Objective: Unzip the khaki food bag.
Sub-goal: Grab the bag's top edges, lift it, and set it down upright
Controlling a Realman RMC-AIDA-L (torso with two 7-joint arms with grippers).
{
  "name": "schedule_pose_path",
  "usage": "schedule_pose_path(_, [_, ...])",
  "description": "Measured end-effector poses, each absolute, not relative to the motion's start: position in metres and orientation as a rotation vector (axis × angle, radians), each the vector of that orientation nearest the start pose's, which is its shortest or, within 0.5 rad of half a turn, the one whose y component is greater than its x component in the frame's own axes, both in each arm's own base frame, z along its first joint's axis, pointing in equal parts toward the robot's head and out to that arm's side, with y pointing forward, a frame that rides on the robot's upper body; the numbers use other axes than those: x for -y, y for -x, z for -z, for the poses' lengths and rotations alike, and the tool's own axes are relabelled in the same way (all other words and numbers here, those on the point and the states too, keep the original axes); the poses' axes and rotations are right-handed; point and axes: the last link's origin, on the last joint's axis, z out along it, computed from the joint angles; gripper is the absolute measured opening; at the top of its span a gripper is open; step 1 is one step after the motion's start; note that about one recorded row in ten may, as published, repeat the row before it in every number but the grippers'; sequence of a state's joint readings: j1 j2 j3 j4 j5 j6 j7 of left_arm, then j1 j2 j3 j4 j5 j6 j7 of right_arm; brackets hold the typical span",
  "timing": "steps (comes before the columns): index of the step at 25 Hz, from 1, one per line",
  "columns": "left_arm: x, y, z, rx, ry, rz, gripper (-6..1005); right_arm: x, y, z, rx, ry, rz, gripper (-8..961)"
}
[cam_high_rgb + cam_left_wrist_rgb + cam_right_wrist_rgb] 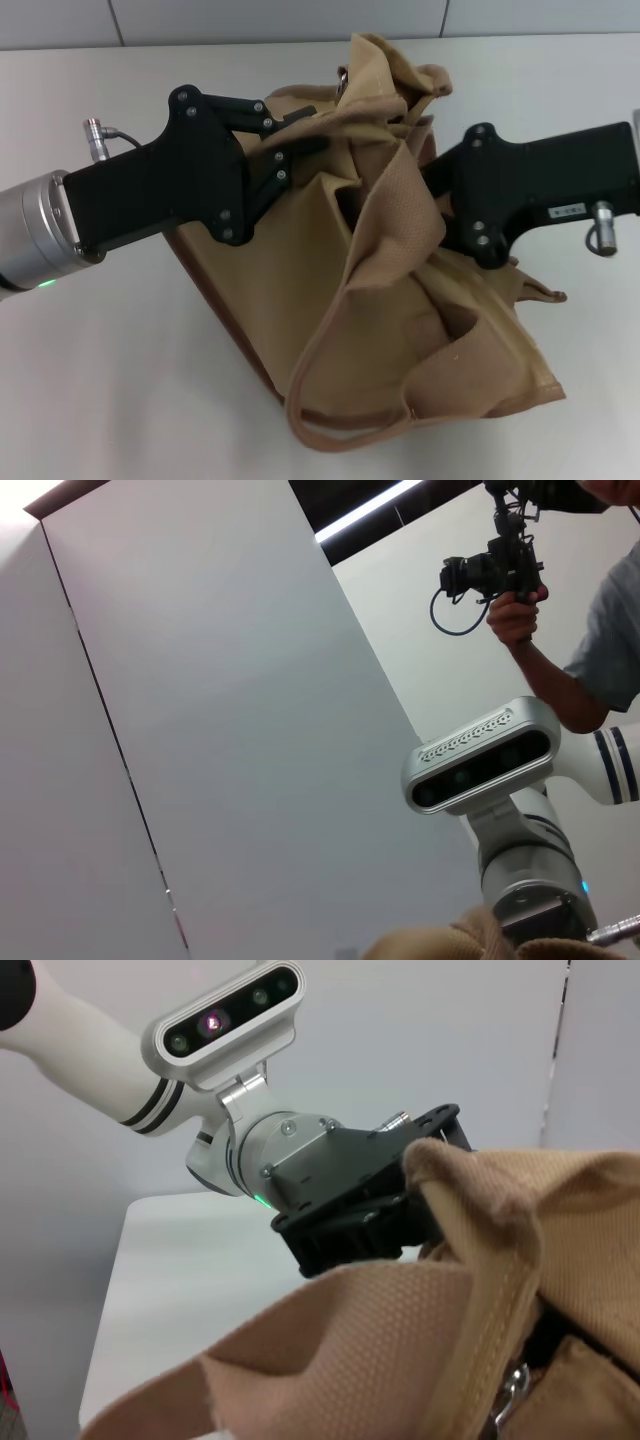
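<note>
The khaki food bag lies crumpled on the white table in the head view, its top pointing away from me. One webbing handle loops toward the near edge. My left gripper comes in from the left, and its fingers pinch the bag's top edge. My right gripper reaches in from the right, its tips buried under a fold and the other handle. The right wrist view shows bag fabric up close, a small metal pull, and the left gripper behind the cloth. No zipper line shows.
The white table has open surface to the left and front of the bag. A grey wall runs along the back. In the left wrist view a person holds a camera behind my right wrist camera.
</note>
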State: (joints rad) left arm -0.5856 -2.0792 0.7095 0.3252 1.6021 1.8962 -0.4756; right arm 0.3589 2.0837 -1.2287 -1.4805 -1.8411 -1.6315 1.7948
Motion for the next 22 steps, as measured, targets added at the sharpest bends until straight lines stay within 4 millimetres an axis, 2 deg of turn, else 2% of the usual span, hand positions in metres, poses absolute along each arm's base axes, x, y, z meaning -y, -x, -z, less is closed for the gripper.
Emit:
schedule_pose_path(9, [-0.298, 0.205, 0.006, -0.424, 2.356, 1.306, 59, -0.296, -0.154, -0.044, -0.143, 2.93, -0.472, 13])
schedule_pose_path(15, [-0.299, 0.203, 0.007, -0.436, 2.363, 1.315, 59, -0.301, -0.159, -0.054, -0.208, 2.872, -0.589, 0])
schedule_pose_path(20, [-0.299, 0.202, 0.007, -0.437, 2.364, 1.317, 59, -0.302, -0.157, -0.051, -0.2, 2.892, -0.588, 13])
schedule_pose_path(22, [-0.299, 0.202, 0.007, -0.437, 2.364, 1.318, 59, -0.302, -0.156, -0.049, -0.192, 2.903, -0.584, 87])
